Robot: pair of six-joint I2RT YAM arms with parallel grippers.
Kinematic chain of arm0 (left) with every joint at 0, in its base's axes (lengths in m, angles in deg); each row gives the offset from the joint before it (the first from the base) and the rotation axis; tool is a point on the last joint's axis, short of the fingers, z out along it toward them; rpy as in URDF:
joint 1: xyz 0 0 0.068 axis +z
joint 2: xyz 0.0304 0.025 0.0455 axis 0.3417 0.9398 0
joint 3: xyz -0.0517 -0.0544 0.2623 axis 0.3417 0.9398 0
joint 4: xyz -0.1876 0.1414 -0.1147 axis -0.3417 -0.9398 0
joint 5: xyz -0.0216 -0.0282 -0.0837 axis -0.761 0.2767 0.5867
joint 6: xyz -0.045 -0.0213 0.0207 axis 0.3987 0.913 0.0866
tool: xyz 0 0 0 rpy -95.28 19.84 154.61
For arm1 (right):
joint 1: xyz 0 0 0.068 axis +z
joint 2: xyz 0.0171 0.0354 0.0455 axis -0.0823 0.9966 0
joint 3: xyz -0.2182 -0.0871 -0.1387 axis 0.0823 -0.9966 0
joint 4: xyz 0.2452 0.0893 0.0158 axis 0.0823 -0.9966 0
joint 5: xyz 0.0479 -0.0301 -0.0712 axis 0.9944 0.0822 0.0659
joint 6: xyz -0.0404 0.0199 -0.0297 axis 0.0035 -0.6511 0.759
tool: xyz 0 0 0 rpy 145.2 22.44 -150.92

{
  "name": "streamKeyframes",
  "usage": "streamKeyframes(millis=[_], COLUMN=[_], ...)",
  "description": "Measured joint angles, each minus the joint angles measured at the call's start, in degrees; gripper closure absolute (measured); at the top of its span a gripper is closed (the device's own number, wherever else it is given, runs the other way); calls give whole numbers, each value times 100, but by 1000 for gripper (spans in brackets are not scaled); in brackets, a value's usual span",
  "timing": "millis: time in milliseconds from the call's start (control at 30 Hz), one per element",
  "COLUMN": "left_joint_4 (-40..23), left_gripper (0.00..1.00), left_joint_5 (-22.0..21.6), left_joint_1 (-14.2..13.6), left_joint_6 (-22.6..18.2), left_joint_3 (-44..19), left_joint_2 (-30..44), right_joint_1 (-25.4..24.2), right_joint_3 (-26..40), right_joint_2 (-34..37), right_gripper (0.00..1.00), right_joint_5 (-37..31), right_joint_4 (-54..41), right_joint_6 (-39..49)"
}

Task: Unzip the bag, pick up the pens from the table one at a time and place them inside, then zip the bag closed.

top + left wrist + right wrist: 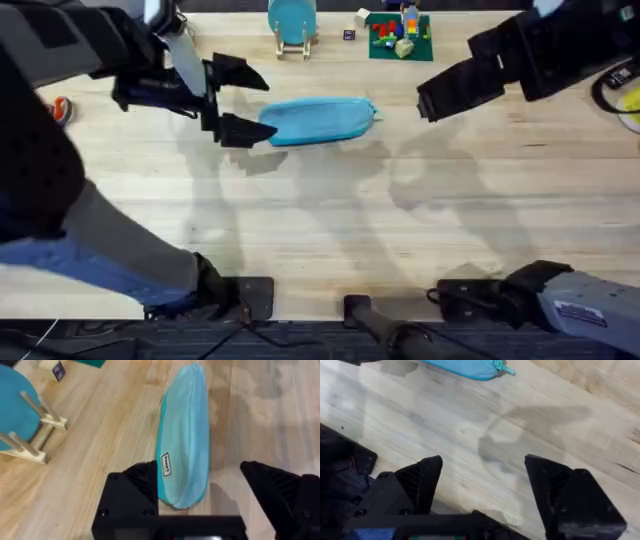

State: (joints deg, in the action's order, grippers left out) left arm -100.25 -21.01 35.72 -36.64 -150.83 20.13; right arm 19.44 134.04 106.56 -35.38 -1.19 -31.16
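The light blue bag [318, 120] lies lengthwise on the table [330, 230], its zipper pull [503, 368] sticking out at the right end. My left gripper [238, 101] is open at the bag's left end, its fingers [134, 487] straddling that end of the bag [186, 435] from just above. My right gripper [432, 98] hovers open to the right of the bag, with nothing between its fingers [422, 480]. Beyond them lies the pull end of the bag [470, 367]. The pens are out of view.
A teal disc on a wooden stand [291, 22] is behind the bag. At the back right sits a green plate with toy bricks [398, 35], with a small cube [348, 35] beside it. A small orange object [62, 108] lies at the left edge.
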Motion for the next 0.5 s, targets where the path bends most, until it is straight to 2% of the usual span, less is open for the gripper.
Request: streamKeyframes(millis=[500], left_joint_4=[-1487], left_gripper=[6], left_joint_5=[-591], left_joint_1=[17], left_joint_6=[93], left_joint_3=[-52], left_joint_2=[-2241], right_joint_1=[0], right_joint_3=[0], right_joint_2=[0], right_gripper=[5], right_joint_5=[0], right_joint_4=[2], right_joint_6=[0])
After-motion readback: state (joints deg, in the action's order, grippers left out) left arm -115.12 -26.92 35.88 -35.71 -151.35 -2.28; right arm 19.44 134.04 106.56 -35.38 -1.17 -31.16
